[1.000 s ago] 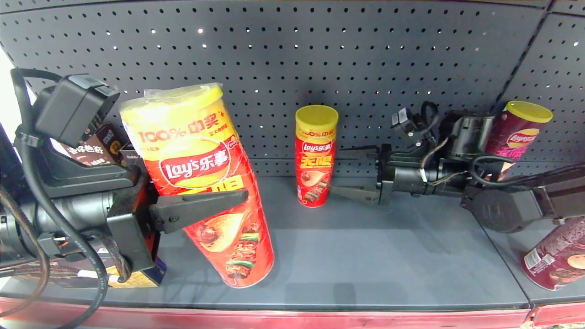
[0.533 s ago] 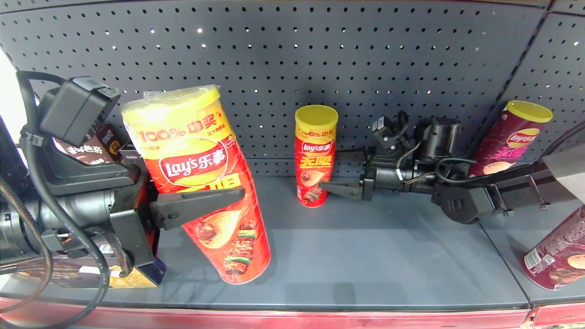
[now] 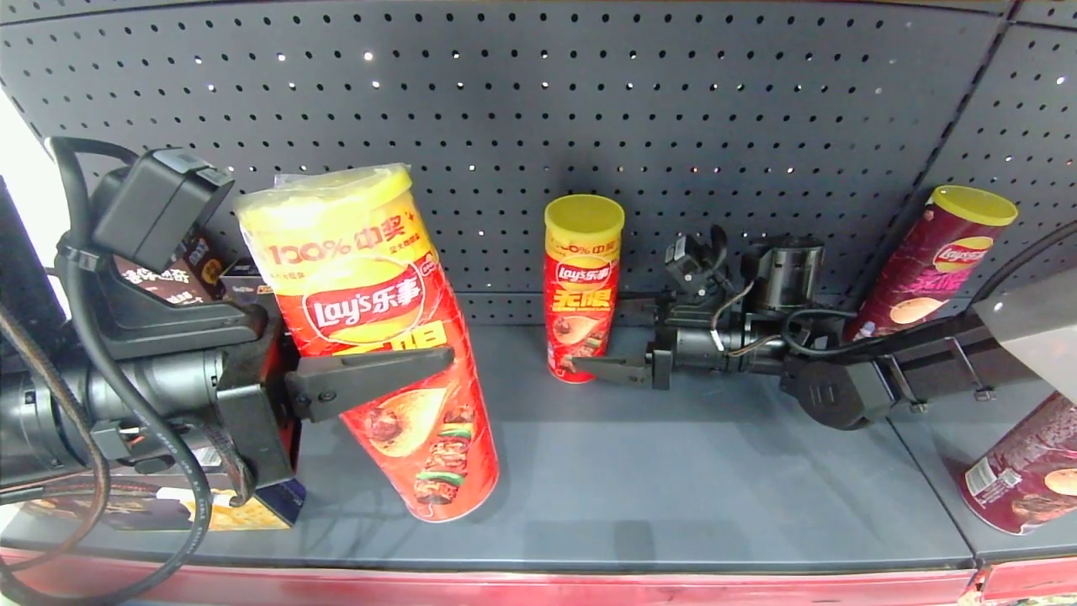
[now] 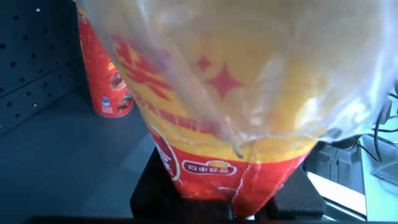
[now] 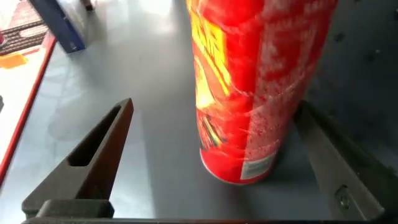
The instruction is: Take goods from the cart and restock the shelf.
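Observation:
A large red chips can [image 3: 370, 337] with a yellow lid and a plastic wrap over its top leans tilted at the shelf's front left, its base on the grey shelf board [image 3: 673, 471]. My left gripper [image 3: 421, 341] is shut on its middle; one finger [image 3: 370, 379] crosses its front. In the left wrist view the can [image 4: 249, 93] looms close. A small red can [image 3: 580, 286] stands upright at the back middle. My right gripper [image 3: 593, 332] is open, with a finger on either side of the small can [image 5: 249, 93] near its base, not touching.
Two purple cans stand to the right, one leaning at the back [image 3: 934, 252], one near the front edge [image 3: 1022, 467]. Boxes [image 3: 168, 278] sit at the left behind my left arm. A pegboard wall [image 3: 589, 101] closes the back. The red shelf lip [image 3: 505, 585] runs along the front.
My right gripper has moved left along the shelf until its open fingers straddle the small red can. The left arm and its large can have shifted slightly right.

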You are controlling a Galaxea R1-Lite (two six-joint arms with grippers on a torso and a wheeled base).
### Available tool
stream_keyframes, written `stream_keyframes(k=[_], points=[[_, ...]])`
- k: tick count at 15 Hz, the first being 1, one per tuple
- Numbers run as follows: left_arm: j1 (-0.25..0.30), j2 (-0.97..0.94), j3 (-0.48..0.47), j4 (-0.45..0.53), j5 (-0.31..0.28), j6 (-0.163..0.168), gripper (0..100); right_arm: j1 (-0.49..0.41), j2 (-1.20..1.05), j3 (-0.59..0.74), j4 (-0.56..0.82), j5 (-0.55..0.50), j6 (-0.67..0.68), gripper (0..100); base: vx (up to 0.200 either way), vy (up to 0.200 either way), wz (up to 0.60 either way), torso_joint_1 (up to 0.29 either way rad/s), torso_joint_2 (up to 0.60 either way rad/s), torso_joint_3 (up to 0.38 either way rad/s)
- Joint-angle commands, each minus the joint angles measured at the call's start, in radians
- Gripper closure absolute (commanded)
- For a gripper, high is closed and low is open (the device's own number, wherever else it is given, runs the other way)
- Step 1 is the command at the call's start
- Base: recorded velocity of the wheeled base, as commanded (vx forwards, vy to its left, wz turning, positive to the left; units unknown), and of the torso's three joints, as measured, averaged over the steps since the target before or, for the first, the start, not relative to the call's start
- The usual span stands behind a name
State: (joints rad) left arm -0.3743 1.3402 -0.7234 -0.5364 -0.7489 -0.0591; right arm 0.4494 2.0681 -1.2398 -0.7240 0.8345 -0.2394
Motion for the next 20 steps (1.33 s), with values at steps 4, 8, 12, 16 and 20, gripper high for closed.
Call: stream_keyframes(k=[4, 8, 12, 16, 20], points=[[0.000, 0.000, 0.001, -0.001, 0.000, -0.001, 100, 0.005, -0.085, 0.088, -0.002, -0.005, -0.003, 0, 0.000, 0.000, 0.00, 0.000, 0.00, 0.000], [-0.002, 0.002, 0.001, -0.001, 0.000, -0.001, 100, 0.005, -0.026, 0.019, 0.000, -0.103, 0.005, 0, 0.000, 0.000, 0.00, 0.000, 0.00, 0.000], [0.000, 0.004, 0.002, -0.001, 0.000, -0.001, 100, 0.022, 0.021, -0.036, 0.002, -0.109, 0.008, 0, 0.000, 0.000, 0.00, 0.000, 0.00, 0.000], [0.000, 0.014, 0.001, -0.002, 0.000, 0.001, 100, 0.049, 0.066, -0.093, 0.002, -0.149, 0.034, 0, 0.000, 0.000, 0.00, 0.000, 0.00, 0.000], [0.000, 0.013, 0.002, -0.002, 0.000, 0.001, 100, 0.069, 0.084, -0.109, -0.023, -0.169, 0.069, 100, 0.000, 0.000, 0.00, 0.000, 0.00, 0.000]])
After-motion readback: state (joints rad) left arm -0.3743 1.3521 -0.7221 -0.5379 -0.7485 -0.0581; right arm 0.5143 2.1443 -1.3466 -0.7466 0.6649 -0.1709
